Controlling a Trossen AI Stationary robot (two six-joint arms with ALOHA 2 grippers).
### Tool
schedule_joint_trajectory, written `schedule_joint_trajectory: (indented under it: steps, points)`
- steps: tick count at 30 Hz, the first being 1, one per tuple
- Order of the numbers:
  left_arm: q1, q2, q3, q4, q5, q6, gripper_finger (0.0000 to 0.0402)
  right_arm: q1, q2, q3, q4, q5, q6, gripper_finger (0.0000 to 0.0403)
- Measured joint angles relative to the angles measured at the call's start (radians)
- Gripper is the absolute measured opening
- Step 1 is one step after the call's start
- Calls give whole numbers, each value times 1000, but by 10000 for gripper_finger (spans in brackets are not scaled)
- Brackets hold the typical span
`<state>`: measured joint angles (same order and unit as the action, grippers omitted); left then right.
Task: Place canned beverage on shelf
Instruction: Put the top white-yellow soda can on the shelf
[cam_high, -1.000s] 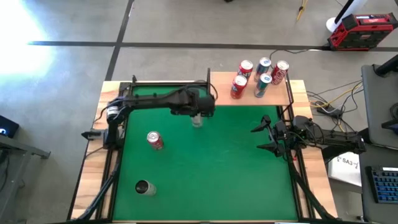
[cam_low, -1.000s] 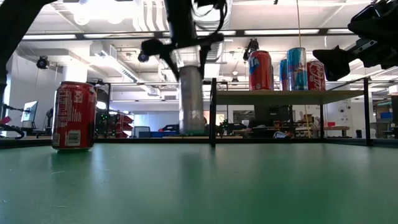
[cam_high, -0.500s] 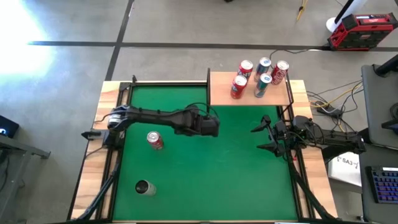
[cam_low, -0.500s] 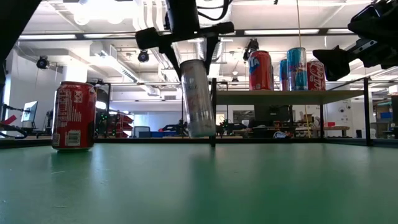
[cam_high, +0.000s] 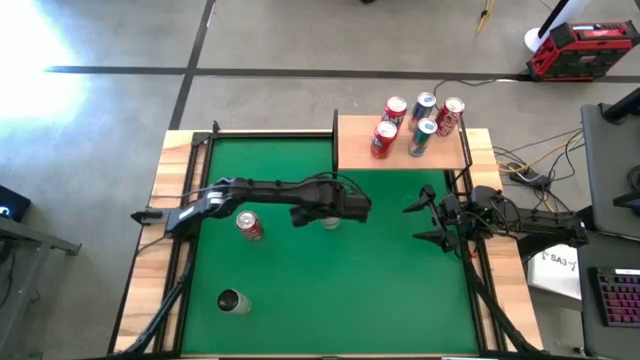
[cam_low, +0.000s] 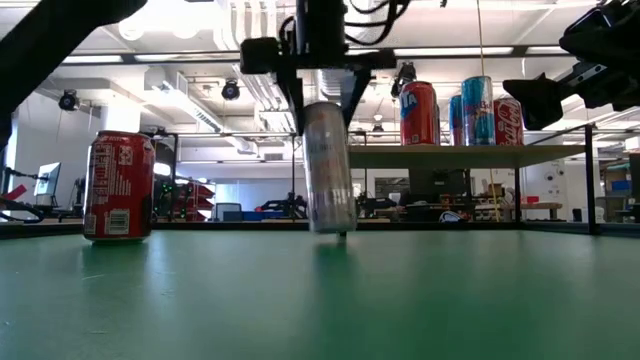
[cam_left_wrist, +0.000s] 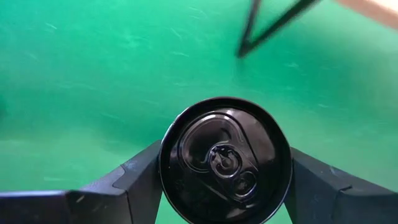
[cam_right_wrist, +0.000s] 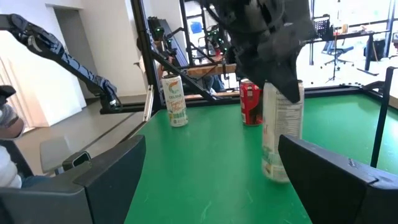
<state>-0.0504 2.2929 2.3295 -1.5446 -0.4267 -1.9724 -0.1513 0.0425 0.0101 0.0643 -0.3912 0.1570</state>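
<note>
A slim silver can (cam_low: 329, 168) stands near the middle of the green mat (cam_high: 330, 290), a little tilted, with my left gripper (cam_high: 331, 213) shut on its upper end. Whether its base touches the mat or hangs just above it, I cannot tell. The shelf (cam_high: 357, 152), a light-wood board on black rails at the far right, carries several cans (cam_high: 412, 122). My right gripper (cam_high: 419, 220) waits open at the mat's right edge, with nothing between its fingers. My left gripper pinches the silver can's top end (cam_left_wrist: 168, 163) between its two fingers (cam_left_wrist: 138, 177), one on each side just below the rim. The fingers come steeply from above, slanting. The can hangs below them, nearly upright, its base (cam_low: 338, 230) down at the mat.
A red can (cam_high: 249, 225) stands on the mat left of the held can. A pale can (cam_high: 232, 301) stands near the mat's near left corner. The shelf's black posts (cam_low: 343, 180) rise at the far edge. Open mat lies between the held can and my right gripper.
My left gripper has carried the silver can from beside the shelf's left post toward the table's near edge and a little to the right, sinking slightly while its wrist rolled. The can, tilted half a second ago, now hangs closer to upright.
</note>
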Motion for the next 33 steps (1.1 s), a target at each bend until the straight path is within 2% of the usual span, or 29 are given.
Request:
schedule_joint_trajectory:
  steps: [10,20,24,33]
  points:
    - [6,19,10,-22,6,-80,247,0,1,0,0,0,0,359]
    - [11,19,-4,-26,-10,-44,251,0,5,0,0,0,0,359]
    - [12,19,-13,-25,-35,-9,271,0,5,0,0,0,0,359]
    - [12,18,-20,-19,-44,35,348,0,5,0,0,0,0,359]
